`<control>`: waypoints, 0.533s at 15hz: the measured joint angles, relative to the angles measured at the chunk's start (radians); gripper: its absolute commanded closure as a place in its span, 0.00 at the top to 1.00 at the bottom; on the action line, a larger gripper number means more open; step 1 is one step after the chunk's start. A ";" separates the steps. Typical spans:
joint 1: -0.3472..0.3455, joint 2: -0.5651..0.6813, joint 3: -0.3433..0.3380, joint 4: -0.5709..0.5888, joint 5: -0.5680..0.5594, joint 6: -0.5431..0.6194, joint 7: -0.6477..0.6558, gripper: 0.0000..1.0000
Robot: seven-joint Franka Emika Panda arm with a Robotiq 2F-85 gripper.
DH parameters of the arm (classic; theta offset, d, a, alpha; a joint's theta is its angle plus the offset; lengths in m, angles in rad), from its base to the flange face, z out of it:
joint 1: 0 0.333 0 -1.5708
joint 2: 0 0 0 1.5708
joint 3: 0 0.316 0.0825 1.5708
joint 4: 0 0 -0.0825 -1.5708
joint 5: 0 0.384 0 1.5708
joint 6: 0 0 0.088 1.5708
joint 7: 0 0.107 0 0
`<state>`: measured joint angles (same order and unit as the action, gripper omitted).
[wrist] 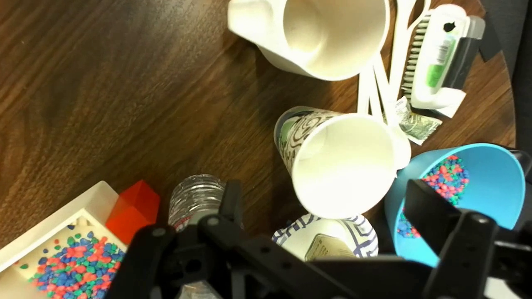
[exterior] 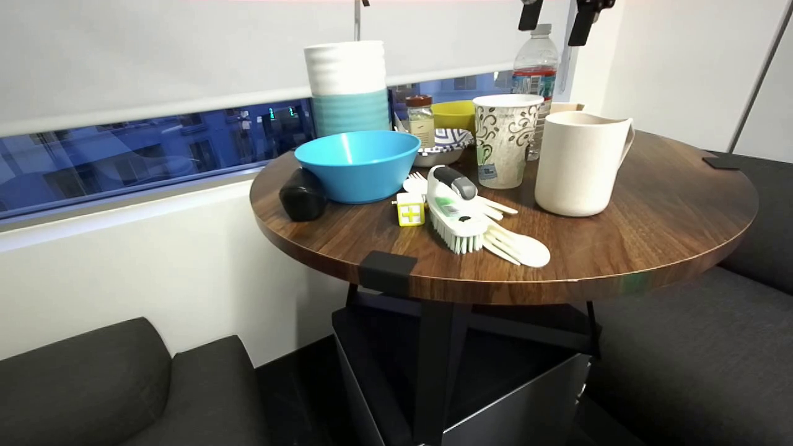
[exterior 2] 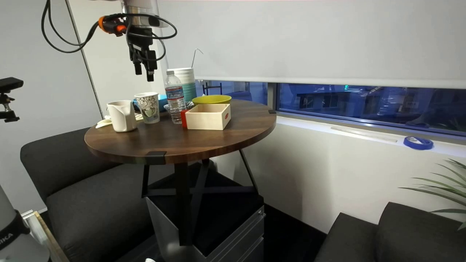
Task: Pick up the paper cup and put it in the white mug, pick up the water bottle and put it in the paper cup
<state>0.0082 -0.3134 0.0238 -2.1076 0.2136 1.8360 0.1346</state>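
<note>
The patterned paper cup (exterior: 505,145) stands upright on the round table, between the plain white mug (exterior: 576,170) and the clear water bottle (exterior: 536,59). The cup (exterior 2: 148,107), mug (exterior 2: 123,116) and bottle (exterior 2: 175,98) also show in an exterior view. The bottle has a red and blue label and a pale cap. My gripper (exterior 2: 144,75) is open and empty above the cup. In the wrist view the fingers (wrist: 326,203) are spread wide; the cup's open mouth (wrist: 345,166) appears between and beyond them. The mug (wrist: 332,37) is beyond the cup; the left finger partly hides the bottle (wrist: 197,195).
A blue bowl (exterior: 356,167), a brush (exterior: 455,207) and plastic utensils (exterior: 526,248) lie near the cup. A wooden box (exterior 2: 207,118) and red block (wrist: 133,209) stand beside the bottle. A yellow bowl (exterior 2: 211,99), a jar (exterior: 421,121) and a tall white-and-blue stack (exterior: 347,87) are behind.
</note>
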 measured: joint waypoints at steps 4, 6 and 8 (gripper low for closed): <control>0.002 -0.025 0.003 -0.086 -0.001 0.063 -0.012 1.00; 0.001 -0.032 0.002 -0.115 -0.001 0.084 -0.012 1.00; 0.000 -0.031 0.001 -0.128 -0.001 0.095 -0.012 1.00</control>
<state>0.0086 -0.3447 0.0251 -2.2358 0.2128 1.9315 0.1227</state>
